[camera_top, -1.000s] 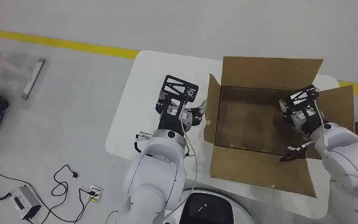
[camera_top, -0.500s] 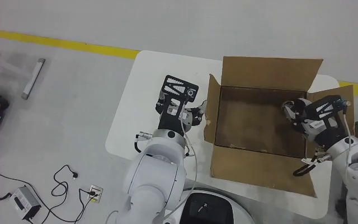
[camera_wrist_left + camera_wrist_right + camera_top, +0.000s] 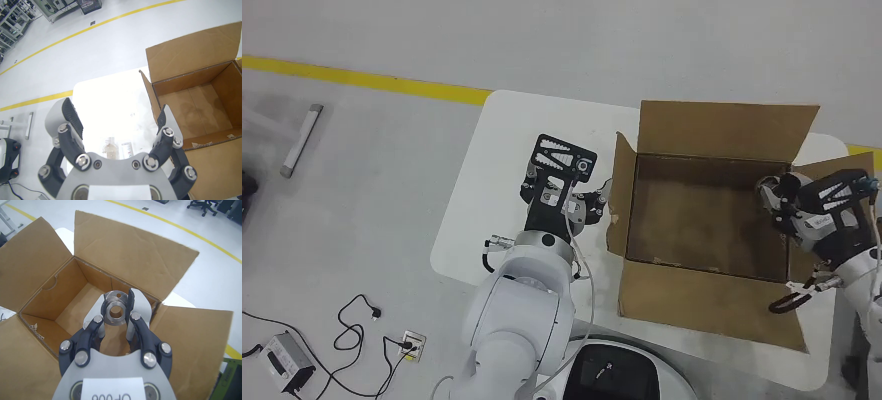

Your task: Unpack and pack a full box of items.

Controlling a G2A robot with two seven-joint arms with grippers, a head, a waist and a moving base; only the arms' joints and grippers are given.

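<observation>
Sitting near the box [image 3: 191,56] is a clear bottle [image 3: 112,149].

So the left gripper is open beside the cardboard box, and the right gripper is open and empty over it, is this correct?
Not quite: the right gripper is shut on a metal flange, as the right wrist view shows. The left gripper is indeed open beside the cardboard box.

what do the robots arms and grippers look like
The left arm and right arm have rounded white shells with thin black cables looping near the wrists. The left gripper and right gripper are alike: a silver-grey base plate with a white label, black linkages with round silver bolts, and pale grey jaws faced with black ribbed pads.
</observation>
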